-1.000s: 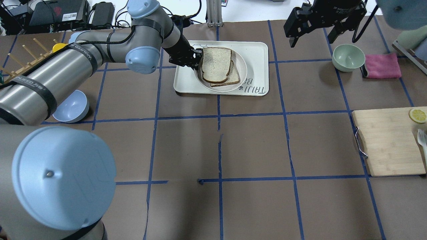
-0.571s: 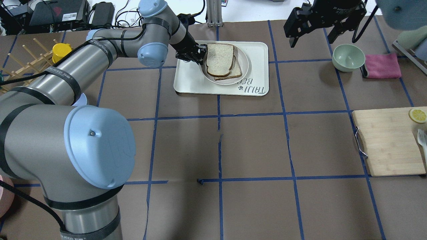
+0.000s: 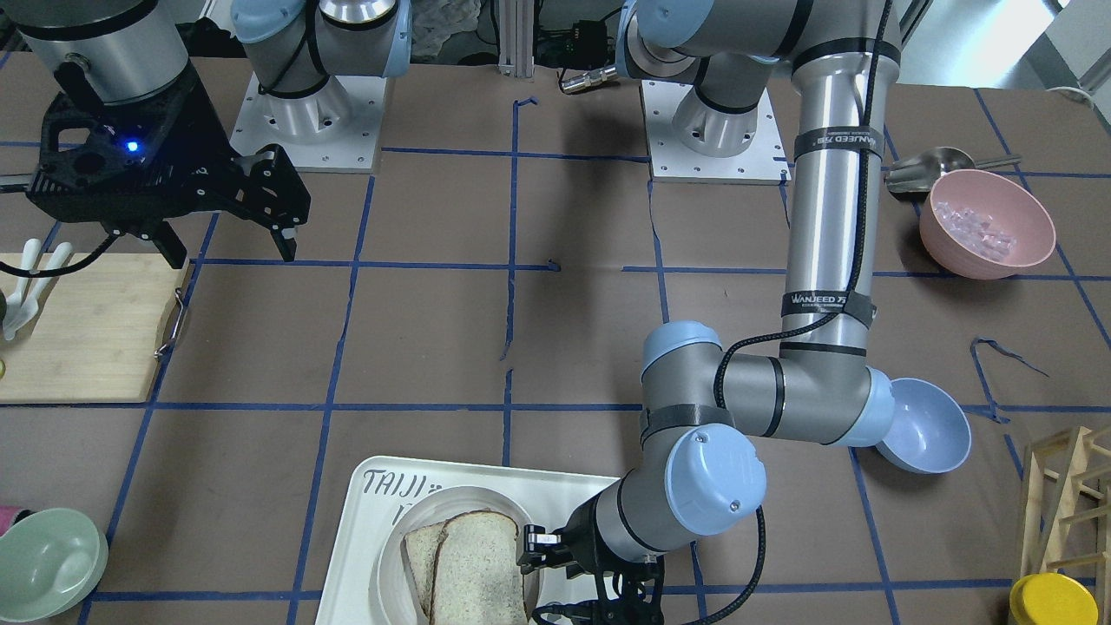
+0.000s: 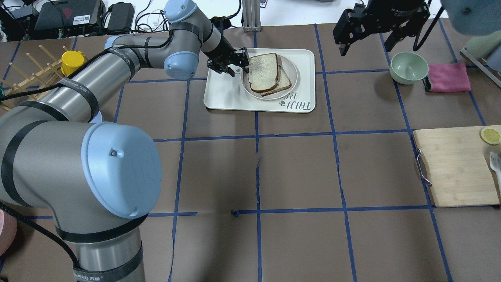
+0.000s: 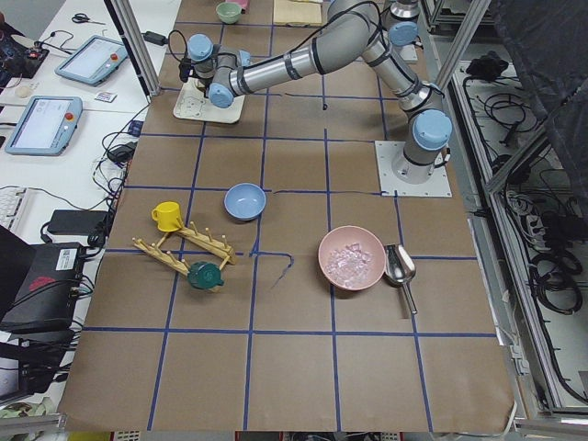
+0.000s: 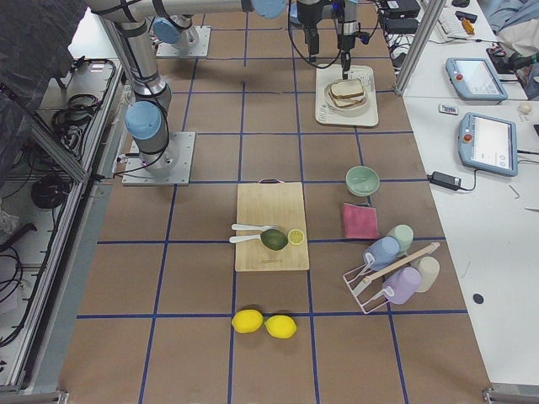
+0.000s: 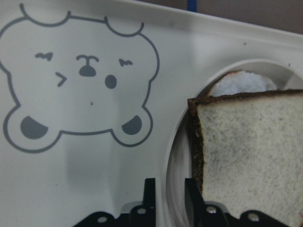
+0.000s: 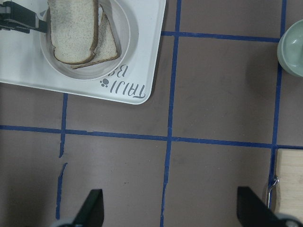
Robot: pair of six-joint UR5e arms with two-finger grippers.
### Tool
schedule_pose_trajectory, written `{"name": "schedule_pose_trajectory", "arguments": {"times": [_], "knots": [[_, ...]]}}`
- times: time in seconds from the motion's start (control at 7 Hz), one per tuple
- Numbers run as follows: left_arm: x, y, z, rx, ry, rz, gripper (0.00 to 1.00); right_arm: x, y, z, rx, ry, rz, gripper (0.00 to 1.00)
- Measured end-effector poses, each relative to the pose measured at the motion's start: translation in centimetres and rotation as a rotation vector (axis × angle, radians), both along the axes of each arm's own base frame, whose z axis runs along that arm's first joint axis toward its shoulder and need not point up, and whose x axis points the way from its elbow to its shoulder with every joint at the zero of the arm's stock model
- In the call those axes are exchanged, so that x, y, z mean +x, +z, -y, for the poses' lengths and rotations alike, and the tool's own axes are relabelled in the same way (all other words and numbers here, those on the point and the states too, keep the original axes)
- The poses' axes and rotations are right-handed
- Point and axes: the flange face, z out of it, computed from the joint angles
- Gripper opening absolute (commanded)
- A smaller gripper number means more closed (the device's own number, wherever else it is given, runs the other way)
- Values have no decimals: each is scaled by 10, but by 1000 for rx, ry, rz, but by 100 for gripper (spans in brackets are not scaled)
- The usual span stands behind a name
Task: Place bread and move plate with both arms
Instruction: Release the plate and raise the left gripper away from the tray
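The bread (image 4: 263,71), a dark-crusted slice, lies on a smaller pale slice (image 4: 285,83) in the round cream plate (image 4: 256,93). The plate sits on the "TAIJI BEAR" tray (image 4: 223,98) at the table's far middle. My left gripper (image 4: 242,67) is opening at the plate's left rim. In the left wrist view its fingers (image 7: 149,198) straddle the rim (image 7: 175,142), next to the bread (image 7: 251,161). My right gripper (image 4: 366,43) hangs open and empty, high and to the right of the tray. Its wrist view shows the bread (image 8: 73,30) and the plate (image 8: 125,47) far below.
A green bowl (image 4: 409,67) and a pink cloth (image 4: 448,77) lie at the far right. A wooden cutting board (image 4: 456,166) with a lemon slice (image 4: 490,135) is at the right edge. A yellow cup (image 4: 72,60) and a wooden rack (image 4: 23,74) stand far left. A pink bowl (image 3: 988,224) stands near the left arm's base.
My left gripper has moved right and away from me, and is opening at the plate's rim. The plate and both slices have shifted right on the tray. My right gripper has not moved.
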Motion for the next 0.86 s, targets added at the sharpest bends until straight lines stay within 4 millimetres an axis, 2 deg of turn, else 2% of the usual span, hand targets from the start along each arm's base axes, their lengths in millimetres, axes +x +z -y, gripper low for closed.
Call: {"name": "schedule_pose_trajectory", "arguments": {"times": [0.14,0.43,0.71,0.86], "knots": [[11,17,-2,-14,17,68,100,0,0,0,0,0,0,100],[49,72,-7,-47,65,123,100,0,0,0,1,0,0,100],[91,120,-37,14,116,181,100,0,0,0,2,-1,-1,100],[106,140,-64,38,133,215,100,0,0,0,2,-1,0,100]]}}
